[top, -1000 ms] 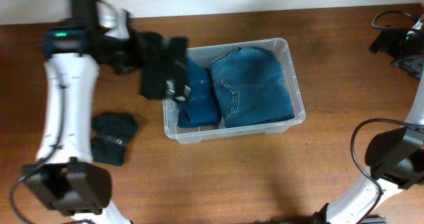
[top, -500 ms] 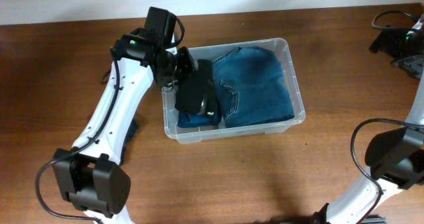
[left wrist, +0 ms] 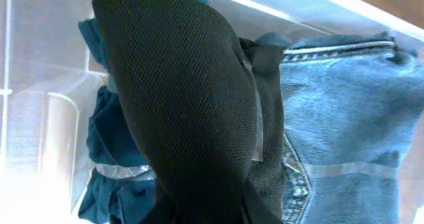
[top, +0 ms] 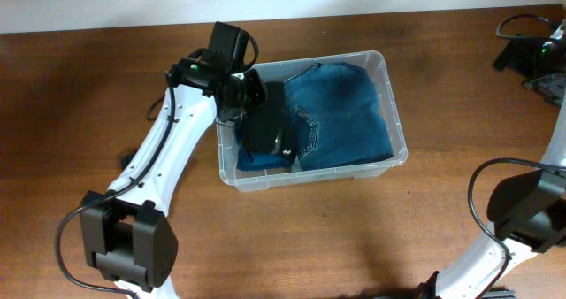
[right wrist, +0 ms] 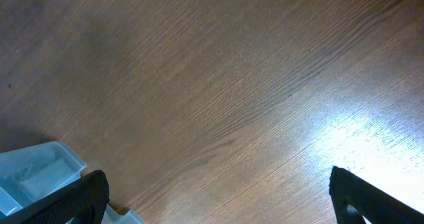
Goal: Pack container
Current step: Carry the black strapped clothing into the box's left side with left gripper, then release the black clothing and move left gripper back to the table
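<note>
The container [top: 394, 113] is a clear plastic bin in the middle of the table. It holds folded blue jeans [top: 340, 113] on its right and a darker blue garment [top: 261, 157] on its left. My left gripper [top: 252, 95] is shut on a black mesh garment [top: 270, 122] and holds it over the container's left half. In the left wrist view the black garment [left wrist: 192, 105] hangs in front of the jeans [left wrist: 344, 118] and hides the fingers. My right gripper [right wrist: 218, 197] is open and empty over bare table, at the far right edge [top: 539, 56].
A dark garment [top: 126, 163] lies on the table left of the container, mostly hidden under my left arm. A corner of the clear container shows in the right wrist view. Cables lie at the far right [top: 522, 25].
My left gripper has carried the black garment rightward from beside the container to over its left half, and has lowered it. The right arm has not moved.
</note>
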Robot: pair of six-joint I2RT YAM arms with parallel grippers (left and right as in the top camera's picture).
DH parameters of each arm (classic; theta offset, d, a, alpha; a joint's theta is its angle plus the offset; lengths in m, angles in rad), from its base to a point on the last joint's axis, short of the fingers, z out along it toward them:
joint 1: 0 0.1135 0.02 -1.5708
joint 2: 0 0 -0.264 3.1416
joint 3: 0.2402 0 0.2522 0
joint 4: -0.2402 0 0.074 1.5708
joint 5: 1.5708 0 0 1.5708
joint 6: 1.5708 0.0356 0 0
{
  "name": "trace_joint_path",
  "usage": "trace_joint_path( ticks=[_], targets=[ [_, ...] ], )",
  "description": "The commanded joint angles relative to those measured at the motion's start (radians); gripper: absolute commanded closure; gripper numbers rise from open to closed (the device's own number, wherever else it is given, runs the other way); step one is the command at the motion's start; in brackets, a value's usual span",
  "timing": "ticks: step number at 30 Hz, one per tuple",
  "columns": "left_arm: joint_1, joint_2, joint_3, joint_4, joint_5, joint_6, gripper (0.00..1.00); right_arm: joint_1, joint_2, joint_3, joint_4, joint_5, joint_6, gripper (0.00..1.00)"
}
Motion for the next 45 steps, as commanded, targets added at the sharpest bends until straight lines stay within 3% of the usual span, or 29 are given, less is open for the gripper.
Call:
trace_joint_path(
  ticks=[1, 2, 4, 5, 6, 8, 17, 21, 25, 37, 42, 45],
  targets=[
    [0.002, 0.004, -0.009, 0.006, -0.012, 0.013, 0.99, -0.002, 0.0, -0.003, 0.0, 0.005, 0.009, 0.01],
    [0.002, 0.004, -0.011, 0.005, -0.013, 0.014, 0.85, -0.002, 0.0, -0.003, 0.0, 0.005, 0.009, 0.01],
    [0.002, 0.004, -0.011, -0.003, -0.019, 0.021, 0.4, -0.002, 0.0, -0.003, 0.0, 0.005, 0.009, 0.01],
    [0.004, 0.004, -0.011, -0.006, -0.022, 0.031, 0.26, -0.002, 0.0, -0.003, 0.0, 0.006, 0.009, 0.01],
    [0.007, 0.004, -0.01, 0.0, -0.022, 0.078, 0.15, -0.002, 0.0, -0.003, 0.0, 0.005, 0.009, 0.02],
    [0.016, 0.004, -0.008, 0.003, -0.021, 0.108, 0.07, -0.002, 0.0, -0.003, 0.0, 0.005, 0.009, 0.01],
    [0.098, 0.003, 0.147, -0.075, 0.009, 0.326, 0.11, -0.002, 0.0, -0.003, 0.0, 0.005, 0.009, 0.01],
    [0.155, 0.003, 0.233, -0.192, -0.002, 0.43, 0.39, -0.002, 0.0, -0.003, 0.0, 0.005, 0.009, 0.02],
    [0.221, 0.004, 0.241, -0.323, -0.081, 0.425, 0.54, -0.002, 0.0, -0.003, 0.0, 0.005, 0.009, 0.01],
    [0.635, 0.004, 0.216, -0.515, -0.035, 0.427, 0.54, -0.002, 0.0, -0.003, 0.0, 0.005, 0.009, 0.01],
    [0.74, 0.002, 0.185, -0.575, -0.029, 0.464, 0.53, -0.002, 0.0, -0.003, 0.0, 0.005, 0.009, 0.01],
    [0.782, -0.01, 0.066, -0.534, -0.001, 0.463, 0.5, -0.002, 0.0, -0.003, 0.0, 0.005, 0.009, 0.02]
  ],
)
